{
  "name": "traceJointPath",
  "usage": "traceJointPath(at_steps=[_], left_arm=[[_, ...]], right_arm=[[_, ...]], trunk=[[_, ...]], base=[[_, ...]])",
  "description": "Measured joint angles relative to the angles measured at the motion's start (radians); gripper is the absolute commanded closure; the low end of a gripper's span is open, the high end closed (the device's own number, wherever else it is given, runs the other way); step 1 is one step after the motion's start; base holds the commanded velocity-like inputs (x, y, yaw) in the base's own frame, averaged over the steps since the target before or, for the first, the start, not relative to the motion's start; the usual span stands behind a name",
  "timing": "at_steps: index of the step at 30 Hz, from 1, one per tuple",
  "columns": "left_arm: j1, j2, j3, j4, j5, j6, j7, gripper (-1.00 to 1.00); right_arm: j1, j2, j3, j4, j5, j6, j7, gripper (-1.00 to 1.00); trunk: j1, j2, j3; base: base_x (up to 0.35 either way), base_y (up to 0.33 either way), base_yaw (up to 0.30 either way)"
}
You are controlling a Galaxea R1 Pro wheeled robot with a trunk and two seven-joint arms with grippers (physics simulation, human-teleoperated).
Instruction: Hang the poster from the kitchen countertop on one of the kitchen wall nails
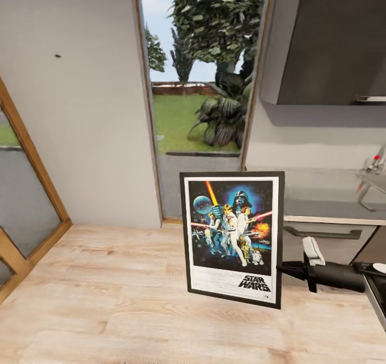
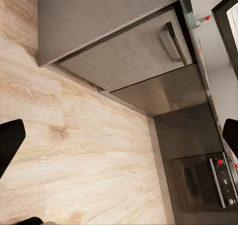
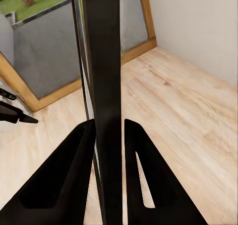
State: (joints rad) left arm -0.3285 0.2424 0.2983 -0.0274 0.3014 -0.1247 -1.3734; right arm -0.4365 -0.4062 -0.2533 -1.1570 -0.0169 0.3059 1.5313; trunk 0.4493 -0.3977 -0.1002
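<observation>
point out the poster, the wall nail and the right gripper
poster (image 1: pixel 231 230), head view, middle of the artwork
wall nail (image 1: pixel 57 56), head view, the dark head on the pale wall
right gripper (image 3: pixel 110 160), right wrist view, between the fingers clamping the poster's edge

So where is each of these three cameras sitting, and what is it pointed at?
Head view: from the robot's head, facing the pale wall with its nail and the garden window; the right hand holds the poster by its edge.
Left wrist view: on the left arm, looking at the wood floor, cabinet fronts and an oven; dark fingertips show.
Right wrist view: on the right arm, looking along its fingers clamped on the poster's edge.
Shared: poster and wood floor.
</observation>
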Motion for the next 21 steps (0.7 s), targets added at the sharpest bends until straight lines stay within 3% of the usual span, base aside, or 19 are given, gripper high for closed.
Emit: traceJointPath(at_steps=[7,21], left_arm=[[0.000,0.000,0.000,0.000,0.000,0.000,0.000,-1.00],[0.000,0.000,0.000,0.000,0.000,0.000,0.000,-1.00]], right_arm=[[0.000,0.000,0.000,0.000,0.000,0.000,-0.003,1.00],[0.000,0.000,-0.001,0.001,0.000,0.001,-0.003,1.00]], trunk=[[0.000,0.000,-0.004],[0.000,0.000,-0.005]], base=[[0.077,0.288,0.211],[0.085,0.289,0.026]])
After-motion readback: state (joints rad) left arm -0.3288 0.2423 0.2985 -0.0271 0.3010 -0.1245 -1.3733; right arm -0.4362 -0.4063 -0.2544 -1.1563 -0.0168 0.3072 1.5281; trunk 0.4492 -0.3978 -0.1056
